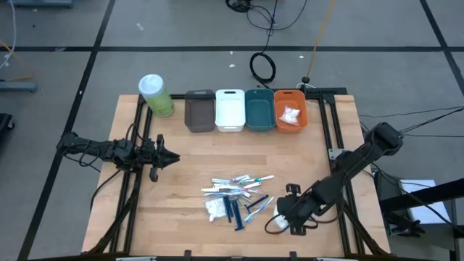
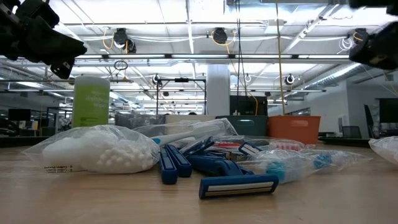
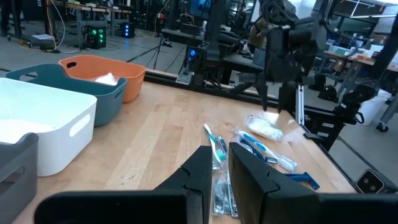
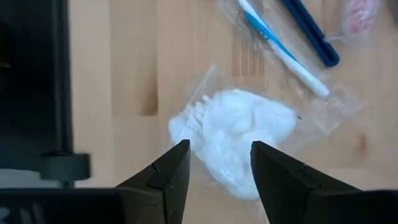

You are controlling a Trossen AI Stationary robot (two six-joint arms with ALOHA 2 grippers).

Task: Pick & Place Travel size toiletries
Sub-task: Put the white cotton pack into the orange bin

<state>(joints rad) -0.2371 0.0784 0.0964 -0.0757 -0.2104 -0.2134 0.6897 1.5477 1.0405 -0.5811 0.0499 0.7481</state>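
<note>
The travel size toiletries lie in a pile (image 1: 235, 196) at the table's near middle: wrapped toothbrushes, dark blue razors (image 2: 239, 185) and a white pouch (image 2: 99, 149). Another white crinkly pouch (image 4: 233, 134) lies flat on the wood apart from the pile, toward the near right (image 1: 275, 223). My right gripper (image 4: 216, 155) is open and hangs just above this pouch, fingers pointing down, one on either side of it and clear of it (image 3: 267, 102). My left gripper (image 1: 165, 155) waits over the table's left side, fingers nearly together. A further white pouch lies in the orange bin (image 1: 290, 114).
Grey (image 1: 199, 110), white (image 1: 230, 110), teal (image 1: 259, 109) and orange (image 1: 301, 123) bins stand in a row along the far edge. A pale-green cylinder with a white lid (image 1: 156, 94) stands left of them. Bare wood lies between the bins and the pile.
</note>
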